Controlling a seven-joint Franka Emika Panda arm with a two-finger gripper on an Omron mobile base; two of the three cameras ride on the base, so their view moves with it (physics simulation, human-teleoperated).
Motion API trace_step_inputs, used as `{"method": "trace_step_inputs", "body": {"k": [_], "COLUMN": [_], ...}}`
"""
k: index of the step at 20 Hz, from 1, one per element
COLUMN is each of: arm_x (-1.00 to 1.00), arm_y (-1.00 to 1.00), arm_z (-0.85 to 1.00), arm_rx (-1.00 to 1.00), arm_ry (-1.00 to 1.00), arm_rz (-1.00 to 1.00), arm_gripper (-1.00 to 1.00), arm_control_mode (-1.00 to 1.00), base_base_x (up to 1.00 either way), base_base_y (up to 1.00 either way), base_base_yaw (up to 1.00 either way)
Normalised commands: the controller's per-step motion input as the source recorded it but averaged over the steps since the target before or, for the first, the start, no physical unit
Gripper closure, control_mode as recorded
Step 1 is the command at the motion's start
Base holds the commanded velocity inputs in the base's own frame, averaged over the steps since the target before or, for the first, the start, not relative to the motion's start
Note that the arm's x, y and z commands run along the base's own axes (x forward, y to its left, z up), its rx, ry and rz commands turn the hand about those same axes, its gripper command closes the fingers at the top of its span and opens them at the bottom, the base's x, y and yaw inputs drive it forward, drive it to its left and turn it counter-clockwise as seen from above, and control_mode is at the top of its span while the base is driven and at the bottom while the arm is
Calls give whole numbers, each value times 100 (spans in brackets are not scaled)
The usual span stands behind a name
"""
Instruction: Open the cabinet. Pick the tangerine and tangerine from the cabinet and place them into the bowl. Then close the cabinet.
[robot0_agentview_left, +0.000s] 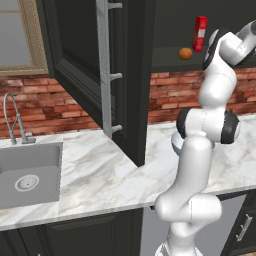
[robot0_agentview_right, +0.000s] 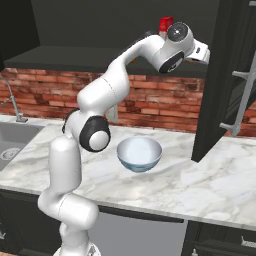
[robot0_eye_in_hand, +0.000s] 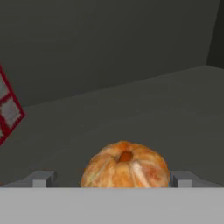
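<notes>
Left base view: one cabinet (robot0_agentview_left: 125, 75) hangs above the counter (robot0_agentview_left: 100, 175) with its door swung wide toward the camera; three silver mounts of one long bar handle (robot0_agentview_left: 106, 70) show on the door's edge. On the cabinet shelf sits one tangerine (robot0_agentview_left: 185, 53), and just beside it stands one tall red carton (robot0_agentview_left: 200, 33); its label is too small to read. The white arm rises from the lower right and reaches up to the shelf, its hand passing out at the right edge. A sliver of the bowl (robot0_agentview_left: 176, 144) peeks out behind the arm's elbow, on the counter. One sink (robot0_agentview_left: 27, 177) with one faucet (robot0_agentview_left: 15, 120) lies at the left, below one window (robot0_agentview_left: 17, 35)

Right base view: one bowl (robot0_agentview_right: 139, 154), white inside and pale blue outside, stands on the counter with nothing in it, below the open cabinet. The arm bends up over it and its wrist reaches the shelf edge, in front of the carton's red top (robot0_agentview_right: 166, 23). A second open door stands at the right with its handle

Hand view: one tangerine (robot0_eye_in_hand: 125, 166) lies on the shelf right between the two fingertips (robot0_eye_in_hand: 41, 178), which stand spread wide on either side of it without pinching it. A corner of the carton shows at the left; its grey squares carry no readable writing
</notes>
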Motion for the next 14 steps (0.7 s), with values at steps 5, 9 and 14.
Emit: {"method": "trace_step_inputs", "body": {"k": [5, 9, 14], "arm_x": [60, 19, -25], "arm_y": [-9, 0, 0], "arm_z": [-20, -19, -2], "arm_rx": [0, -3, 0], "arm_ry": [0, 1, 0], "arm_rz": [0, 2, 0], "arm_gripper": [-100, 100, 100], "arm_control_mode": [-100, -100, -100], "base_base_x": [0, 0, 0], "base_base_y": [0, 0, 0], "base_base_yaw": [0, 0, 0]}}
